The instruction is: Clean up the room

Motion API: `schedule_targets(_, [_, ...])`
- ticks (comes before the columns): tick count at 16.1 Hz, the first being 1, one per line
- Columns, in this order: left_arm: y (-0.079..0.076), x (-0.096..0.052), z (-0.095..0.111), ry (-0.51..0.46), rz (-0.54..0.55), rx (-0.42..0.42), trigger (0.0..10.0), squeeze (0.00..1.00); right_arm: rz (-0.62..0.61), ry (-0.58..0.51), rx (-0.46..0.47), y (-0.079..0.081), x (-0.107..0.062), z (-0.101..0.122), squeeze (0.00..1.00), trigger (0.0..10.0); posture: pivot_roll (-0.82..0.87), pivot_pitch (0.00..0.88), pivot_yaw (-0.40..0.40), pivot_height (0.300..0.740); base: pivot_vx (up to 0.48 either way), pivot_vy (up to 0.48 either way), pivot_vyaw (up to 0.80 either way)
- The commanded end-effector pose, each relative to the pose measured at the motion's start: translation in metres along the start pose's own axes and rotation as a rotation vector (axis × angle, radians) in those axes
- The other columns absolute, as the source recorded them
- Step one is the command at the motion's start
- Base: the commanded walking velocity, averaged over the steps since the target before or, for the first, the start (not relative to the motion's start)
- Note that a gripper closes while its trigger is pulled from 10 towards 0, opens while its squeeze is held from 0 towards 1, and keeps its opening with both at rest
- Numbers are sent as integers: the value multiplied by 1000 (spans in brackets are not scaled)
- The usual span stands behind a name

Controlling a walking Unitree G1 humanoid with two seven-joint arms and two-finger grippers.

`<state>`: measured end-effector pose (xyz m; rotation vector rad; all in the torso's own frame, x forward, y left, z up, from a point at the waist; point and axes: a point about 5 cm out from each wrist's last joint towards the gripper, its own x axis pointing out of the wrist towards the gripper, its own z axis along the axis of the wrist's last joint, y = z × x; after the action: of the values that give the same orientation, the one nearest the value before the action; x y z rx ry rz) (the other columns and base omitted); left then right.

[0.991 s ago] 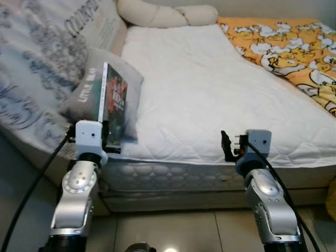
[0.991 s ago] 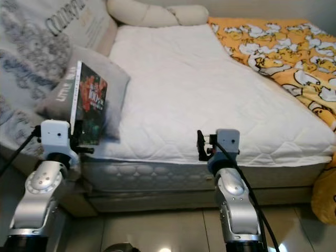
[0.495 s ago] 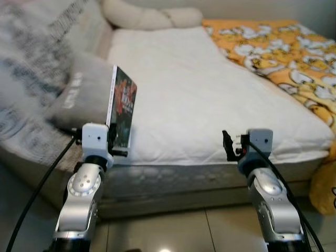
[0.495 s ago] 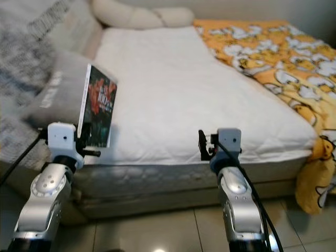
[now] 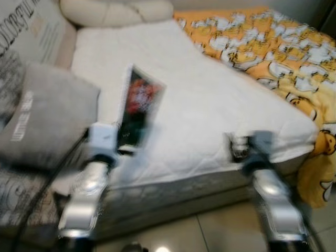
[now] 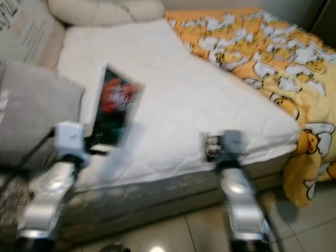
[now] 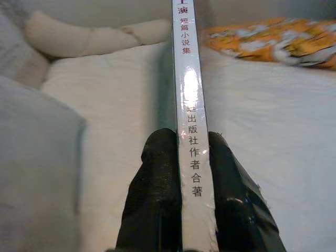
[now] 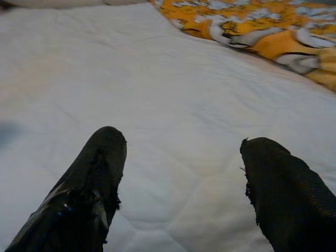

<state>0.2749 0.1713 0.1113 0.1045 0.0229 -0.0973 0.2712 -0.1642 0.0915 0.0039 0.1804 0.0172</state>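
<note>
the left hand (image 7: 181, 205) is closed tight on the book (image 5: 137, 107), upright above the bed (image 5: 210, 100) edge. the right hand (image 8: 178, 184) is wide open, holding nothing. next, i think, the book needs a proper place.

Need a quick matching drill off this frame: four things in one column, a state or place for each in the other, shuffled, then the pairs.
Things:
1. book
2. right gripper
3. grey pillow
4. yellow duck blanket

States or places:
A. open, holding nothing, over the white mattress
B. spread over the bed's right side, hanging off the corner
C. clamped upright by the left gripper
D. at the bed's left edge, beside the book

Pairs: 1-C, 2-A, 3-D, 4-B
</note>
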Motion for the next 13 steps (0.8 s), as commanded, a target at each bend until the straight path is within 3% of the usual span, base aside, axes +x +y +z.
schedule_targets(1, [-3, 3, 13, -67, -3, 1, 10000, 0, -35, -8, -13, -12, -2, 2, 0, 10000, 39, 0, 23, 740, 330, 0, 0])
schedule_targets(13, [1, 6, 14, -57, 34, -11, 10000, 0, -9, -2, -5, -10, 2, 3, 0, 10000, 51, 0, 17, 740, 327, 0, 0])
